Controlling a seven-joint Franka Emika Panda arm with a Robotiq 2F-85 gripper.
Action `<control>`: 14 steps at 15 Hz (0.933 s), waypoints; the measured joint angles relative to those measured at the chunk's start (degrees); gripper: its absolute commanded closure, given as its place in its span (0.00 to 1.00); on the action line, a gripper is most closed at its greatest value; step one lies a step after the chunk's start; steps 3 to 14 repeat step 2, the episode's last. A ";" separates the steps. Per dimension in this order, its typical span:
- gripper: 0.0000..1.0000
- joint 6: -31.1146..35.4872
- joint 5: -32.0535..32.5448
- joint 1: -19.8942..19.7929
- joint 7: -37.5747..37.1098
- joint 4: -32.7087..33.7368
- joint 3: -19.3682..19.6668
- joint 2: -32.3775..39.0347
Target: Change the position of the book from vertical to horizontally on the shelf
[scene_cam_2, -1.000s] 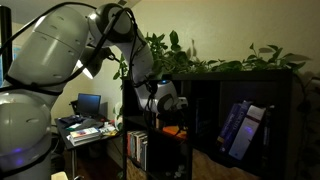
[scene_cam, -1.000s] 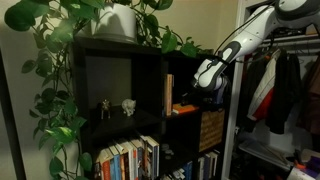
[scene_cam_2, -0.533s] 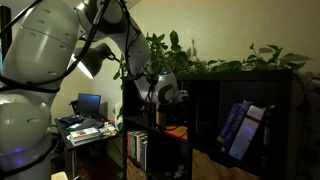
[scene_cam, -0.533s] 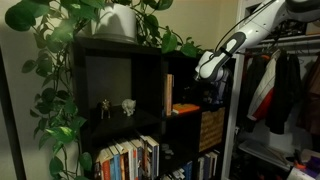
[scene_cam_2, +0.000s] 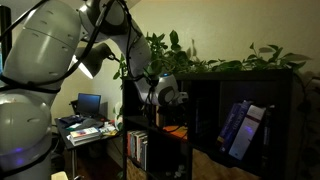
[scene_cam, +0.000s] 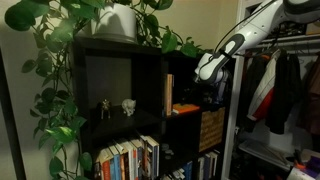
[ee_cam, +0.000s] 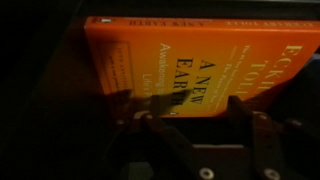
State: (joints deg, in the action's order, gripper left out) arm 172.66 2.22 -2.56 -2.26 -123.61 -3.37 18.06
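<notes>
Arm's lifted a touch since a second ago; gripper (ee_cam: 182,108) hangs open, released from the book (ee_cam: 200,50) lying flat in the shelf (scene_cam: 150,62).

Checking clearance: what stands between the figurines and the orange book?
The shelf's black divider and a thin pale book, seen in an exterior view.

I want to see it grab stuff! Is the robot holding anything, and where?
Nothing is held: the open end effector hovers above the flat-lying bright orange book, fingers spread apart.
</notes>
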 measured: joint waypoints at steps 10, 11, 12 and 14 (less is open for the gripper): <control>0.30 0.00 0.00 0.01 0.00 0.02 0.01 0.01; 0.30 0.00 0.00 0.01 0.00 0.02 0.01 0.01; 0.30 0.00 0.00 0.01 0.00 0.02 0.01 0.01; 0.30 0.00 0.00 0.01 0.00 0.02 0.01 0.01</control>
